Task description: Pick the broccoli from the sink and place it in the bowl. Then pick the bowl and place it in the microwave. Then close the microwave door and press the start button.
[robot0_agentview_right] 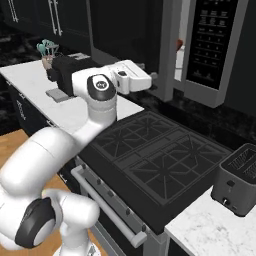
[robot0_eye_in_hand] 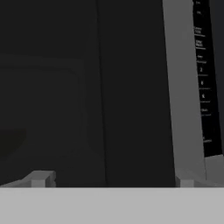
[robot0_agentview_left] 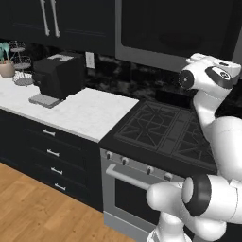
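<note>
1. Microwave door: dark glass in a grey frame, swung partly open above the stove. Looks rigid and hinged, so likely a light push job; press on the flat glass well away from the hinge, not the edge.
2. Fingers spread wide and empty, facing the door glass close up; the microwave's button panel is beside it.
3. Something reddish, maybe the bowl, shows in the gap behind the door.
4. Stove sits directly below; white countertop and a coffee machine beside it, toaster on the other side.
</note>
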You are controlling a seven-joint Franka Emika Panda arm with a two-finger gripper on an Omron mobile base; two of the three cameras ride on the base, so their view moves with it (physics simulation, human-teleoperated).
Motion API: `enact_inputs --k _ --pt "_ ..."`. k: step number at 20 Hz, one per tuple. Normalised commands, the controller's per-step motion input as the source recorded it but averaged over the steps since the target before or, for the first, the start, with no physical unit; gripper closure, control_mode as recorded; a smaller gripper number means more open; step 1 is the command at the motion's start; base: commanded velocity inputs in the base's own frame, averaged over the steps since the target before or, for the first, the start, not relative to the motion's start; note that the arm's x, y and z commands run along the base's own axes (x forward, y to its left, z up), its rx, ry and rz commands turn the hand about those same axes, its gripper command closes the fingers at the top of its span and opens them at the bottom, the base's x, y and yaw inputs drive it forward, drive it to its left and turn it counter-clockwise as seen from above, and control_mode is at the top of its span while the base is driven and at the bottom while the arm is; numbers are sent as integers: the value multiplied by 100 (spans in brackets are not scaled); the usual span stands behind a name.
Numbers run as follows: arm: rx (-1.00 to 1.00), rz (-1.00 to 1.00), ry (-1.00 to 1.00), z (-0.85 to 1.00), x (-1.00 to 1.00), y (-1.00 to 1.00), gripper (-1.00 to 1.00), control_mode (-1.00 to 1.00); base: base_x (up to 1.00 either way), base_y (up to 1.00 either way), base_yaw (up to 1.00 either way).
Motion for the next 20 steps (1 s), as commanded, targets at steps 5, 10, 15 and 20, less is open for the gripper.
enact_inputs --k 5,10,15,20 --pt "0 -10 4 1 79 -17 -100 -100 0 0 0" --pt "0 -1 4 1 70 -37 -100 -100 0 0 0" --pt "0 0 10 0 70 -42 -100 -100 0 0 0" --pt "0 0 16 -25 50 -37 -100 -100 0 0 0"
